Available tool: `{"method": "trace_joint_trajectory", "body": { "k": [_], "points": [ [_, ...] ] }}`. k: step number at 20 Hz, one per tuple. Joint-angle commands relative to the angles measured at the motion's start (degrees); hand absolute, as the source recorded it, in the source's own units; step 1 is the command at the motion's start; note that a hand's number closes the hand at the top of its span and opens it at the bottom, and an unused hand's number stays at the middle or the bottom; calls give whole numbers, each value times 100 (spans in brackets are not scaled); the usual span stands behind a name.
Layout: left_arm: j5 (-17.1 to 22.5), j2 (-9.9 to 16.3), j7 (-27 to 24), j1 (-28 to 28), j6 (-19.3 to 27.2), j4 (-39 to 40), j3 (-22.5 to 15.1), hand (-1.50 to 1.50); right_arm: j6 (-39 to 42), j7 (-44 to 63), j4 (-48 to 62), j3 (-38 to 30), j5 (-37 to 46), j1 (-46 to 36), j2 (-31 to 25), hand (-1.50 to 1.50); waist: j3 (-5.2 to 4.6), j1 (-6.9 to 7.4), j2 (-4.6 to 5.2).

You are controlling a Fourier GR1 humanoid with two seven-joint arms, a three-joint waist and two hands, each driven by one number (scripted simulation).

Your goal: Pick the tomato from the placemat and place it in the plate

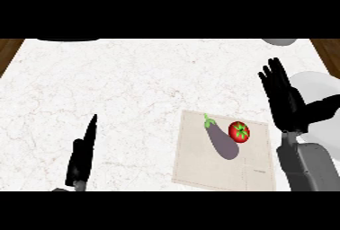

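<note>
Nothing is done yet: your tomato lies ungrasped on the placemat, your right hand wide open beside it, the plate unfilled.

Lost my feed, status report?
Both hands open, empty: left hand low left, right hand over plate. Tomato on placemat. Eggplant touching it.

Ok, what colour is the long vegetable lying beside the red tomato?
Purple, with a green stem: the long eggplant, clearest in the head view.
</note>
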Motion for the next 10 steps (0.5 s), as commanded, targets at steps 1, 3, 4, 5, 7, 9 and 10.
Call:
{"method": "trace_joint_trajectory", "body": {
  "k": [1,3,4,5,7,9,10],
  "points": [
    [179,-122,107,-215,-297,222,156,0,457,-155,436,5,4,-384,-161,150,115,86,-124],
    [362,8,333,-79,-453,-144,42,0,1656,-72,325,-273,-508,-1033,-1069,150,123,181,-79],
    [416,-5,268,38,-569,-168,-24,0,1987,-290,379,-141,-510,-1181,-1086,150,125,276,-62],
    [530,48,351,22,-653,-209,49,0,2313,-336,339,-83,-564,-1421,-1225,150,128,373,-46],
    [566,-185,324,-64,-671,-345,-110,0,2053,-540,-86,379,1284,-1402,-2520,150,-34,239,-101],
    [798,-57,630,-246,-996,-420,-21,0,1803,-1549,1401,-294,1067,-1442,-2136,150,135,356,19],
    [856,-113,858,-251,-970,-714,-63,0,1792,-2113,1853,-341,1012,-1492,-1827,-150,135,328,-38]
  ]
}}
